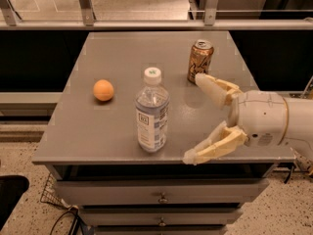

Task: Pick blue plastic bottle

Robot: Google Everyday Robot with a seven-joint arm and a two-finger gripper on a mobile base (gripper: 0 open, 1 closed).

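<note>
The blue plastic bottle (152, 111) stands upright near the front middle of the grey table (122, 53). It is clear, with a white cap and a blue-and-white label. My gripper (195, 119) comes in from the right, open wide, with its two cream fingers pointing left. One fingertip (203, 81) is by the can, the other (191, 157) near the table's front edge. The gripper is a short way to the right of the bottle and does not touch it.
A gold-brown drink can (200, 61) stands at the back right, just behind my upper finger. An orange (103, 90) lies to the left of the bottle. Drawers sit under the table front. A metal railing runs behind the table.
</note>
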